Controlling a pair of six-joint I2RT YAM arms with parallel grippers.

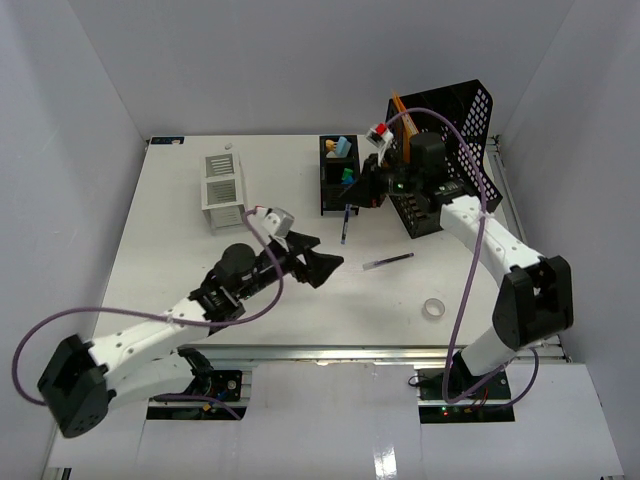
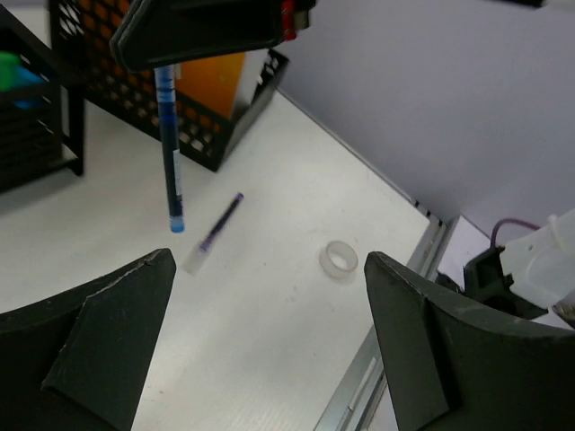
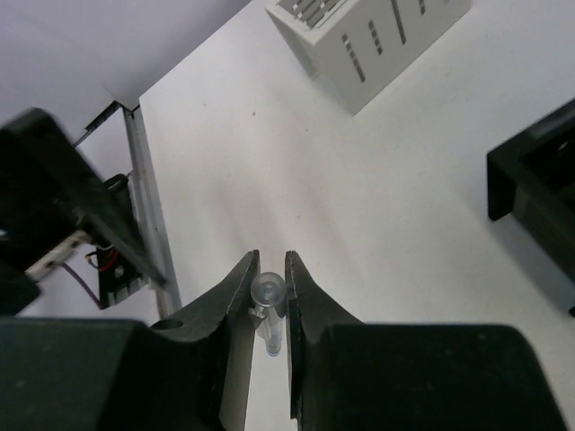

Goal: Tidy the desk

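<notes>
Beneath both arms lies the desk (image 1: pixel 170 230), its white top spread under everything we see and its metal rail running along the near edge by the arm bases. We find the left gripper (image 1: pixel 318 255) hovering over the middle of the desk, its jaws spread wide with nothing between them. We find the right gripper (image 1: pixel 352 200) above the far part of the desk, just in front of a black organizer (image 1: pixel 338 175), pinching a blue pen (image 1: pixel 346 225) that hangs upright below it. On the desk to the right of the left gripper lies a second pen (image 1: pixel 388 261), with a tape roll (image 1: pixel 433 309) nearer the rail. A white box (image 1: pixel 222 190) stands far left.
</notes>
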